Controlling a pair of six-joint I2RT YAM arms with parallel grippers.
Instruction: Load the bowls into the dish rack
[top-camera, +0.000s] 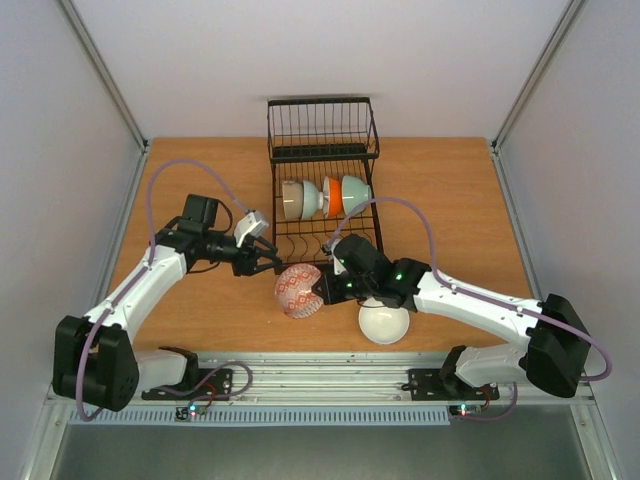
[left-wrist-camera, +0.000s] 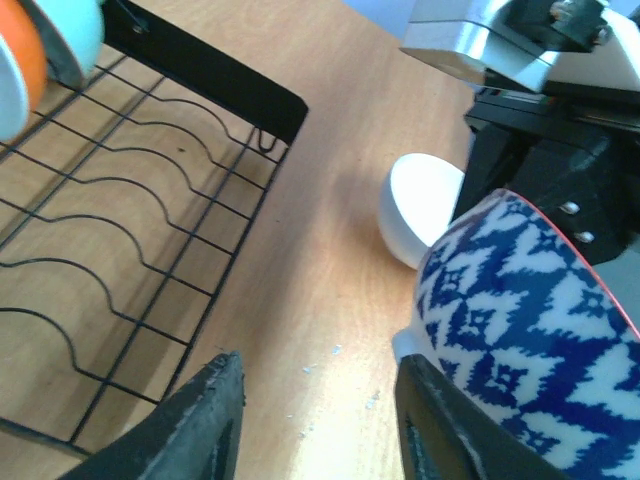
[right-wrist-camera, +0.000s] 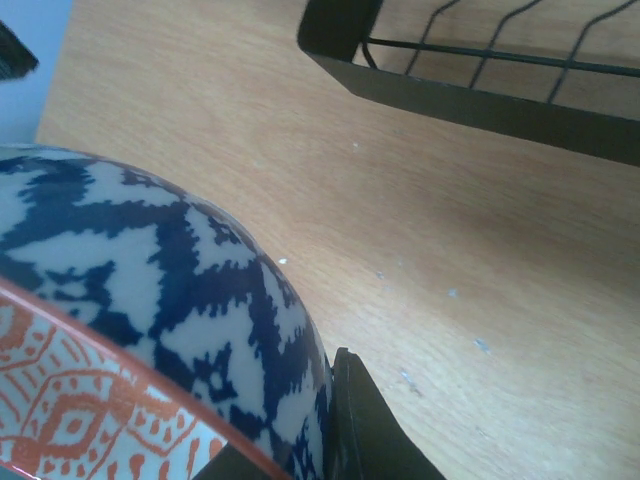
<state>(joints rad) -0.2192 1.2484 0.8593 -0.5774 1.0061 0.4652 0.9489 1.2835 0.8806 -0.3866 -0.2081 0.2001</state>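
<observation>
My right gripper (top-camera: 322, 287) is shut on the rim of the patterned bowl (top-camera: 297, 290), blue and white outside and orange-patterned inside, and holds it tilted just off the front edge of the black dish rack (top-camera: 322, 150). In the right wrist view the bowl (right-wrist-camera: 150, 270) fills the left side, with one finger (right-wrist-camera: 365, 420) against its outer wall. My left gripper (top-camera: 272, 262) is open, right next to that bowl (left-wrist-camera: 530, 320); nothing lies between its fingers (left-wrist-camera: 205, 420). A cream bowl (top-camera: 298, 199), an orange bowl (top-camera: 331, 196) and a mint bowl (top-camera: 356, 192) stand on edge in the rack.
A white bowl (top-camera: 384, 322) lies upright on the wooden table under my right arm; it also shows in the left wrist view (left-wrist-camera: 420, 205). The rack's slotted tray (left-wrist-camera: 120, 230) lies right of my left gripper. The rack's tall basket is at the back.
</observation>
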